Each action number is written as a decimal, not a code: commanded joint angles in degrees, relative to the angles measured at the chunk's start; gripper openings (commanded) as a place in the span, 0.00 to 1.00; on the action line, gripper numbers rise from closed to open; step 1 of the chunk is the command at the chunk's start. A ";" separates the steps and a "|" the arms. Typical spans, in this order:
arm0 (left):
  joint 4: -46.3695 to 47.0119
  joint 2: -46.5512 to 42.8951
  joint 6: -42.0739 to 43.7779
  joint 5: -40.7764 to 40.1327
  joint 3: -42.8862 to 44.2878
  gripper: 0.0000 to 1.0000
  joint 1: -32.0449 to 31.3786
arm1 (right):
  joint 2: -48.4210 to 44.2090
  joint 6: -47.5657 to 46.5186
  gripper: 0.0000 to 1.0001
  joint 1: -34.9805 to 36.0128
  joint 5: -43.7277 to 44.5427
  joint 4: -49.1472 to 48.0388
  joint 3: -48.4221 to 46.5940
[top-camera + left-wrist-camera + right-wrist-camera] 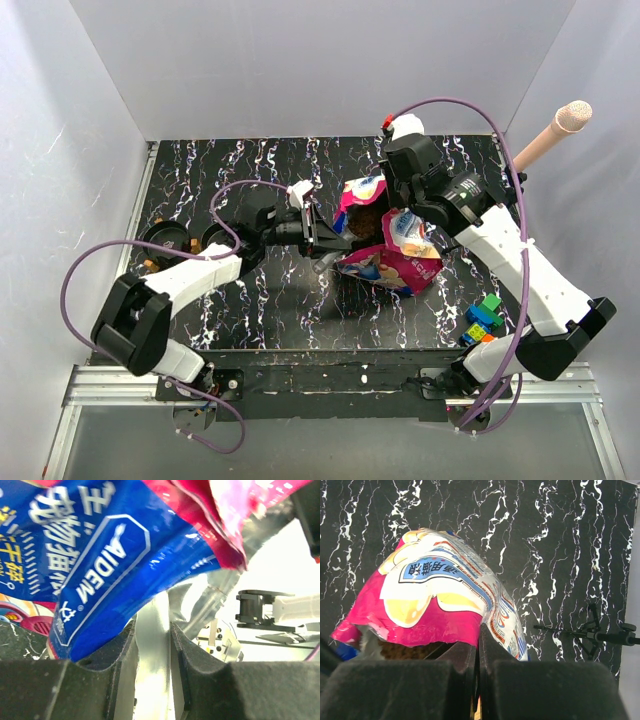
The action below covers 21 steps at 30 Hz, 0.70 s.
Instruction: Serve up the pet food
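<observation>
The left claw point(152, 639) holds a clear scoop and the right claw point(479, 647) pinches the bag point(395, 265), kibble point(405, 651) inside.

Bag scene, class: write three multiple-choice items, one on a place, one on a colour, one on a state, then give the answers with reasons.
1. Where are the blocks? A right of the bag; B beside the bowls; C inside the bag.
2. The cables are: A green; B purple; C orange.
3. The bag is: A sealed; B open; C folded shut.
Answers: 1 A, the top view shows them to its right. 2 B, both loops are purple. 3 B, kibble shows inside its torn mouth.
</observation>
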<state>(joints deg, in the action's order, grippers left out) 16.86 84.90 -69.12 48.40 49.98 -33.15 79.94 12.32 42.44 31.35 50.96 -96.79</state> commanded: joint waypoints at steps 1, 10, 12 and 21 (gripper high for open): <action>-0.77 -7.11 -0.13 -1.91 -0.58 0.00 0.54 | -5.94 -1.68 0.01 -0.86 5.91 -9.65 -2.61; -1.51 -6.34 1.89 -1.65 0.83 0.00 0.54 | -5.41 -2.56 0.01 -1.92 5.65 -10.09 -3.49; 3.33 -4.66 -0.91 -0.25 -0.13 0.00 0.71 | -5.32 -2.82 0.01 -2.18 5.39 -10.00 -3.66; 20.20 0.26 -12.85 1.08 -6.02 0.00 1.50 | -5.15 -3.09 0.01 -2.53 5.29 -8.25 -5.24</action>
<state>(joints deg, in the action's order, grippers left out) 22.31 80.49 -73.67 48.58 46.72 -33.01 79.88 10.22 40.58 31.70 50.81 -96.77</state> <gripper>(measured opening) 0.250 0.027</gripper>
